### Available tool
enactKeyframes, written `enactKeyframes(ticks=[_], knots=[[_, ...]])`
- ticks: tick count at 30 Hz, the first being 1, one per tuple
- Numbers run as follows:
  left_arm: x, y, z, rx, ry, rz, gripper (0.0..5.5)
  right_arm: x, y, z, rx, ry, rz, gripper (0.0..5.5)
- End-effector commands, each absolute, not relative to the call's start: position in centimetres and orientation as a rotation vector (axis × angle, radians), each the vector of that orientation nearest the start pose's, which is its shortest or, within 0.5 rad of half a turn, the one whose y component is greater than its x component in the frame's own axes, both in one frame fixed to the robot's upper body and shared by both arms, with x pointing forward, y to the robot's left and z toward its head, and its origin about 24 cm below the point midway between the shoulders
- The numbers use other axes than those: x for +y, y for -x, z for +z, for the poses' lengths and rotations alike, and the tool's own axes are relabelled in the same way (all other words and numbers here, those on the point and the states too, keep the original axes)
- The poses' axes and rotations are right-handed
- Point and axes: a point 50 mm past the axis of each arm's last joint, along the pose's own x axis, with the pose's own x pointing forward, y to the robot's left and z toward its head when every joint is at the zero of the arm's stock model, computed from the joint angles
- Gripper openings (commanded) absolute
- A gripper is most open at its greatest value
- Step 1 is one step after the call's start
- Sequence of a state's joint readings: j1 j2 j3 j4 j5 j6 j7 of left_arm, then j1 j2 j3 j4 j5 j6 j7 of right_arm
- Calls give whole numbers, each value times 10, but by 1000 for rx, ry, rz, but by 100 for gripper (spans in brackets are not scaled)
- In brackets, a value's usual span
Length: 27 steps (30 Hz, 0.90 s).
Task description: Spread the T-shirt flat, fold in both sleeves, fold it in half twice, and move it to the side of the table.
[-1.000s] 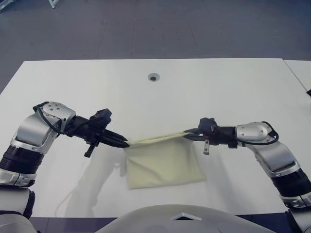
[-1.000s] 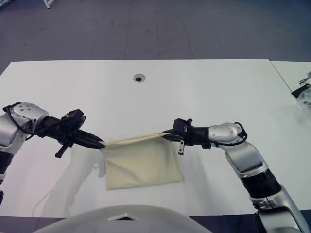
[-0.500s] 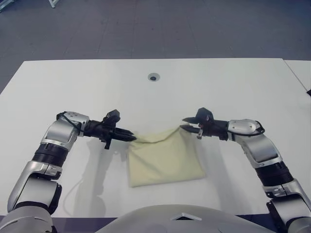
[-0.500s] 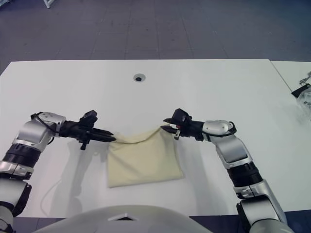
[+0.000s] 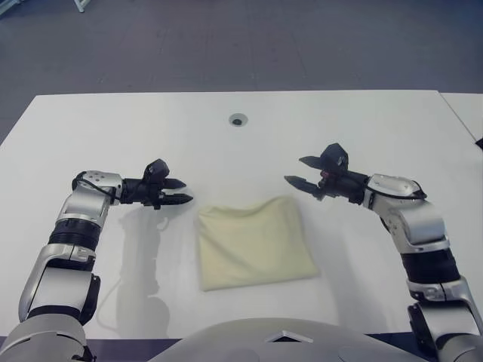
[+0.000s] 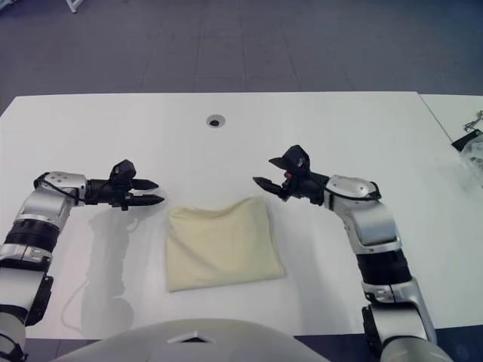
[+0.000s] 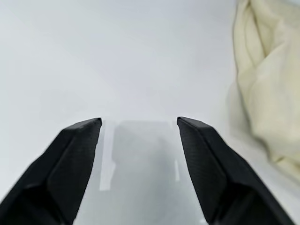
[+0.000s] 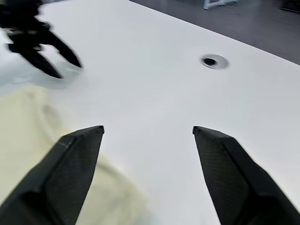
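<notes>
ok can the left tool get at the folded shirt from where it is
Probably yes. The left tool is open and empty, close beside the shirt at its far left corner, with just bare table between them.

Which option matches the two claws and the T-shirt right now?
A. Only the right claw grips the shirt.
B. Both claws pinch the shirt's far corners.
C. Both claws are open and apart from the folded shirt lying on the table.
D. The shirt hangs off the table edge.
C: the left claw and right claw are both open, one to each side of the folded T-shirt, which lies free on the table.
</notes>
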State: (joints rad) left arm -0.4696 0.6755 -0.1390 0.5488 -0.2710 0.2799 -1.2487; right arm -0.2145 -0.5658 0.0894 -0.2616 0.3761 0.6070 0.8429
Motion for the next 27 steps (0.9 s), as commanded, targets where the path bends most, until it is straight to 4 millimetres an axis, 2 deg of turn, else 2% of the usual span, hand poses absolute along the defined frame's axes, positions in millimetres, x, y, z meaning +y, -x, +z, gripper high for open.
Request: enactKeyframes(ticks=[1,4,11,13,15,20,27], knots=[[207,-297,100,383,-16,-1188,361,-153,-223,110,351,125,1195,288],[183,-289,100,371,-12,-1242,408,-143,-214,106,398,69,1289,241],[153,-274,56,449,-169,-1245,514,-126,-202,85,544,-46,1420,136],[150,-278,44,446,-253,-1190,539,-123,-201,79,584,-59,1432,108],[146,-284,37,430,-302,-1148,540,-122,-201,74,621,-54,1436,81],[150,-298,30,395,-348,-1040,540,-126,-209,61,714,-98,1365,3],[161,-298,37,391,-247,-1055,540,-139,-225,54,755,-253,1241,3]])
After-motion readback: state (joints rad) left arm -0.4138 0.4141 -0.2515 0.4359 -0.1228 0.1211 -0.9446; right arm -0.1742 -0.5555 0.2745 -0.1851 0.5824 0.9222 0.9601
